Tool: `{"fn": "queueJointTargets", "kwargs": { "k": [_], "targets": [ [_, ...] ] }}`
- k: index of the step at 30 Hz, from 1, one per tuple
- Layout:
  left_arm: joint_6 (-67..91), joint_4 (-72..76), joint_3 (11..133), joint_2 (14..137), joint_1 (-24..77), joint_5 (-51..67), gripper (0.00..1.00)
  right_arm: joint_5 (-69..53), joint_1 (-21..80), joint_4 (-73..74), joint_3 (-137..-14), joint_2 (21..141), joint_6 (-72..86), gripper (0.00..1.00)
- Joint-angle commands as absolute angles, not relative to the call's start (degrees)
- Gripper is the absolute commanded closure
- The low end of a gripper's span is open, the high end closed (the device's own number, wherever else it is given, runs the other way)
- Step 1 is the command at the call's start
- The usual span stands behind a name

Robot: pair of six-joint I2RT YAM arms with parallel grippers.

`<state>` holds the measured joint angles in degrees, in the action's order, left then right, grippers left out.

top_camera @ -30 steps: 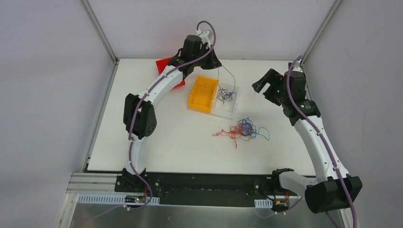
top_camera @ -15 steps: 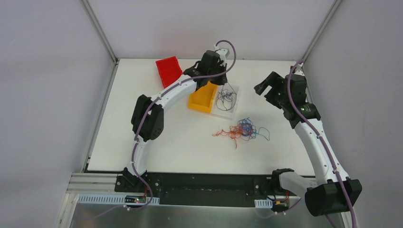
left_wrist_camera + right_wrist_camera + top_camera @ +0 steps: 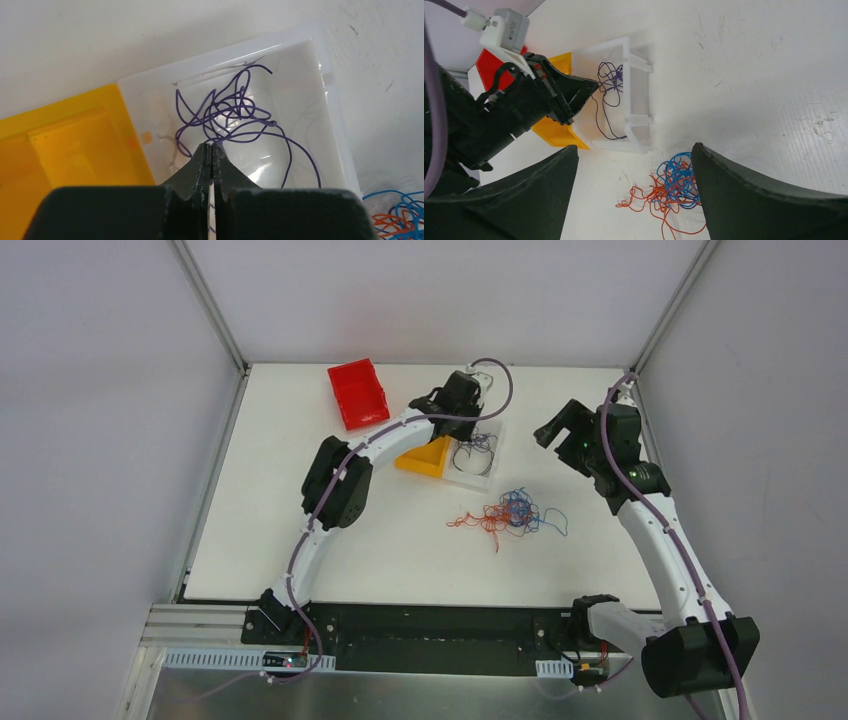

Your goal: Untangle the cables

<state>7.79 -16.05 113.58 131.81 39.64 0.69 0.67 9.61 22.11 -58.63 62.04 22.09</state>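
Observation:
A tangle of orange and blue cables (image 3: 510, 512) lies on the white table right of centre, also under my right wrist (image 3: 676, 182). A thin purple cable (image 3: 235, 107) lies coiled in the clear bin (image 3: 310, 65). My left gripper (image 3: 211, 146) is shut just above that bin, its tips pinching a strand of the purple cable. From above, the left gripper (image 3: 468, 435) hangs over the clear bin (image 3: 490, 472). My right gripper (image 3: 635, 147) is open and empty, held high at the right (image 3: 556, 428), above and behind the tangle.
A yellow bin (image 3: 425, 458) adjoins the clear bin on its left. A red bin (image 3: 357, 392) stands at the back left. Metal posts and grey walls close in the table's sides.
My left arm came down over the clear bin, lowering the hanging part of the purple cable into it. The right arm barely moved.

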Motion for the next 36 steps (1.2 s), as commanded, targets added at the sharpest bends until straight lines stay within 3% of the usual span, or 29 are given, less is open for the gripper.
{"fn": "queueJointTargets", "kwargs": {
  "k": [1,4,8,16,20,24,36],
  "targets": [
    [6.69,-17.40,117.50,133.97,39.53,2.36,1.00,0.56,9.16,21.12,-58.07,60.14,22.76,0.13],
    [6.25,-17.78,118.37,134.42,39.51,3.72,0.98,0.59,9.10,21.54,-56.84,59.25,22.76,0.13],
    [5.68,-18.33,118.33,132.77,39.51,3.61,0.81,0.60,8.89,22.67,-55.68,57.72,22.13,0.13],
    [7.31,-19.05,117.57,124.54,39.54,6.99,0.64,0.58,8.58,25.82,-53.83,56.79,21.75,0.13],
    [8.54,-19.07,114.83,119.71,39.61,8.59,0.41,-3.07,8.27,28.90,-52.76,57.85,22.28,0.14],
    [9.83,-19.07,111.25,115.17,39.63,10.21,0.28,-6.11,8.26,29.95,-50.03,57.61,23.30,0.20],
    [10.86,-18.71,94.23,103.43,44.96,16.72,0.34,-6.39,8.09,32.47,-40.03,54.81,29.77,0.36]
  ]
}}
